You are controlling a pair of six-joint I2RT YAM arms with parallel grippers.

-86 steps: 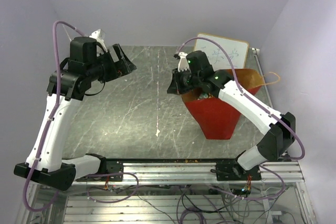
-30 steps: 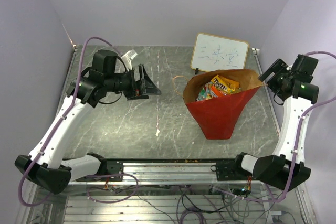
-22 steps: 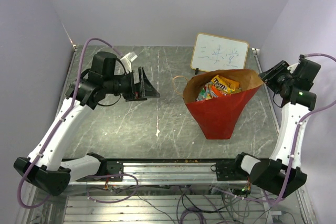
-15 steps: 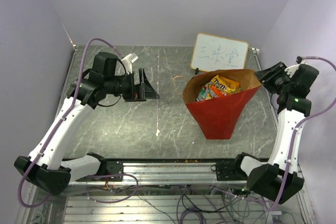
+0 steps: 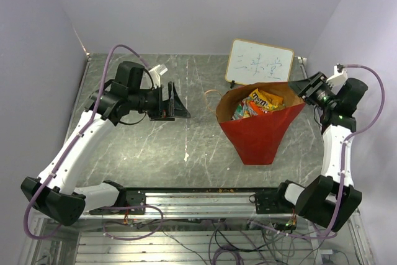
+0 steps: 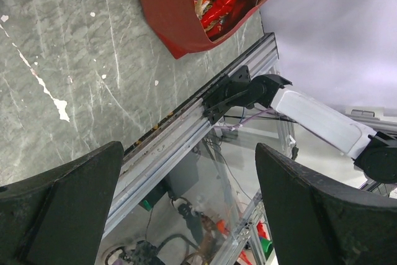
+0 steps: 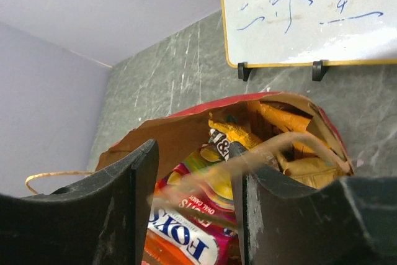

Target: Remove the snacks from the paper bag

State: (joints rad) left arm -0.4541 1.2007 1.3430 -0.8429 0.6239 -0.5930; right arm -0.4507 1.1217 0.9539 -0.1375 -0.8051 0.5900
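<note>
Several snacks point(image 5: 254, 105) inside red paper bag point(image 5: 257, 138)

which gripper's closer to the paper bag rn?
Right. The right gripper sits at the right edge of the paper bag, by its open mouth. The left gripper hangs over the table, well off to the bag's left.

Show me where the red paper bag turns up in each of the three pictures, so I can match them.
Top view: the paper bag is right of centre.
Left wrist view: the paper bag is at the top middle, cut off by the upper edge.
Right wrist view: the paper bag is at bottom centre, its open mouth facing the camera.
Shared landmark: the snacks in its mouth show in all three.
</note>
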